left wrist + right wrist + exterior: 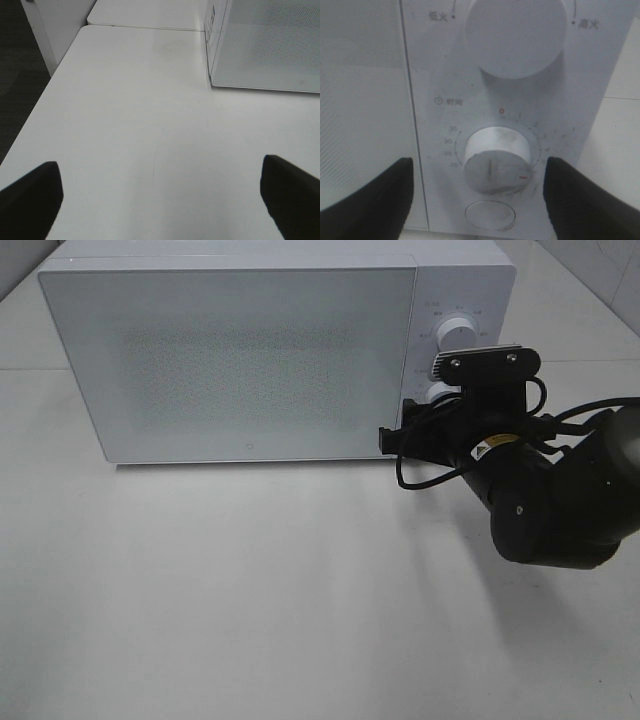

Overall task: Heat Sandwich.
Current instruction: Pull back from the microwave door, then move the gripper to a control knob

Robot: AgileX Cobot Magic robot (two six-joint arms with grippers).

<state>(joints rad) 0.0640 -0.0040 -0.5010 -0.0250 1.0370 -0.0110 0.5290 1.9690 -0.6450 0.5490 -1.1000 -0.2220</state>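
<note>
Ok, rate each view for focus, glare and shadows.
Exterior high: evenly lit and sharp, with a faint shadow on the table before the microwave. Left wrist: table bright and washed out; the left end effector has dark, blurred fingers. Right wrist: timer dial in soft focus; the right end effector has featureless black fingers.

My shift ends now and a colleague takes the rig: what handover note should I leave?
Left tool: open, empty, over the table beside the microwave.
Right tool: open, jaws either side of the timer knob, not touching it.
Sandwich: not in view; door shut.
Done: knob's red mark stands off 0.
Left: probably retract, wait, then open and retrieve sandwich.
</note>
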